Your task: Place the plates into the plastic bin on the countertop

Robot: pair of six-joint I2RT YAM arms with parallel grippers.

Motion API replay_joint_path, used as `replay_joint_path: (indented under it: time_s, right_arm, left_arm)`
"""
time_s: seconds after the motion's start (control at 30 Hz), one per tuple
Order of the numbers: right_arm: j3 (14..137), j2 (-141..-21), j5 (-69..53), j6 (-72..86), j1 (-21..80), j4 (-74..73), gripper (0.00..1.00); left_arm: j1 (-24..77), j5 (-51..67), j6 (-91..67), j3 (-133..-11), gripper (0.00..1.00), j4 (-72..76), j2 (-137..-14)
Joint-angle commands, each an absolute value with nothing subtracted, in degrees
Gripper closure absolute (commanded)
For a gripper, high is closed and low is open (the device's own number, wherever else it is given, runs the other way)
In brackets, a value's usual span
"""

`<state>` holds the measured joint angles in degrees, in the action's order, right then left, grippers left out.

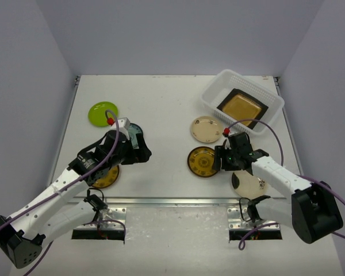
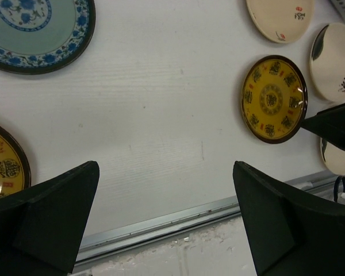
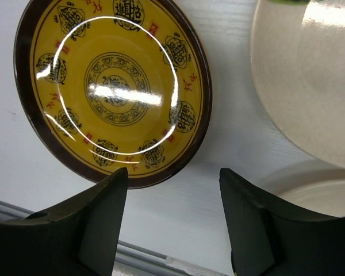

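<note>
Right gripper [image 3: 172, 178] half open by the near rim of the yellow plate [image 3: 112, 86].
Its 2 fingers hold nothing; 1 may touch the rim, but that is hard to tell. If they shut beside the rim, the plate could slide into the cream plate [image 3: 310, 75] next to it. Left gripper [image 2: 165, 172] hangs wide open over the countertop [image 1: 161, 103]. The plastic bin [image 1: 218, 86] sits far back with 1 square plate [image 1: 241, 107] inside.
</note>
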<state>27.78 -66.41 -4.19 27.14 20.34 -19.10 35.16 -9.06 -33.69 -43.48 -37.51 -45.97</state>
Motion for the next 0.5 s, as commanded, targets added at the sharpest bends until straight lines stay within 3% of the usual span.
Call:
replay_joint_path:
  time_s: [0.0, 0.47]
  right_arm:
    - [25.6, -66.3, -2.5, 29.9, 20.0, -9.5, 0.4]
    - [20.2, -71.3, 1.0, 37.5, 18.6, -0.4, 0.84]
  left_arm:
    - [35.2, -4.4, -32.6, -41.4, 0.0, -32.4, -44.6]
    - [35.2, 1.9, -33.7, -38.4, 0.0, -28.6, -40.4]
